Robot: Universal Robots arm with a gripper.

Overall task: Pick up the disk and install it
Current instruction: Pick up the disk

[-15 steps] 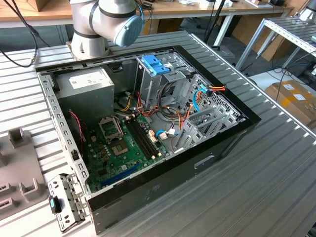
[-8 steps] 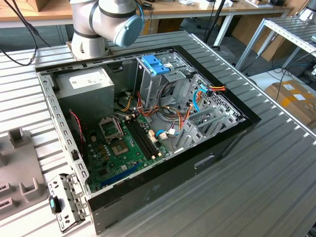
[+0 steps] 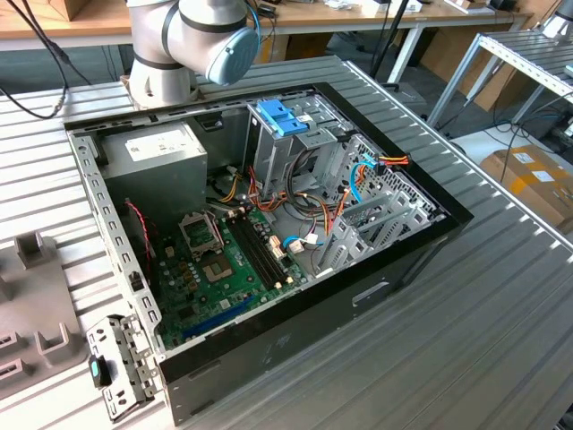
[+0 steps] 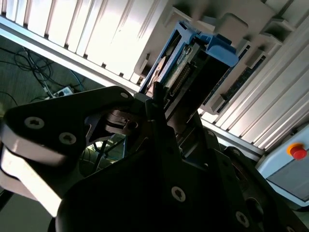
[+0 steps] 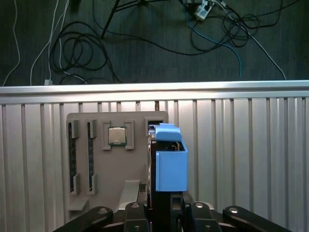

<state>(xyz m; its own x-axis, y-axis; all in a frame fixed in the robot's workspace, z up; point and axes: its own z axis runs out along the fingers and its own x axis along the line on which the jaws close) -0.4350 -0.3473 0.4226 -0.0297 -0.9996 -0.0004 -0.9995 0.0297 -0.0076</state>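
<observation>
Gripper [image 5: 167, 200] sits closest to the lens in first wrist view, pointing down over the disk [image 5: 170, 162]. The jaws are clamped on it. Disk is held on edge above the grey holder [image 5: 130, 126], w/ a blue bracket [image 5: 172, 169] on one face. In second wrist view the disk [image 4: 179, 65] shows its connector edge, w/ the dark gripper body in front.

On the holder, CPU [image 5: 117, 136] lies below and beside the disk, and two RAM sticks [image 5: 72, 154] lie further out, none touching it. On the disk's other side there's bare ribbed surface [image 5: 241, 154], so open room there. The surface's edge runs just past the holder; beyond it is floor [image 5: 270, 48] w/ cables [image 5: 82, 48].

In exterior view, the arm [image 3: 192, 36] base stands at the far side, behind the open PC case [image 3: 295, 340]. A cage [image 3: 285, 116] w/ blue top sits by the case's far wall. Bare surface lies at the exterior view's right of the case.
</observation>
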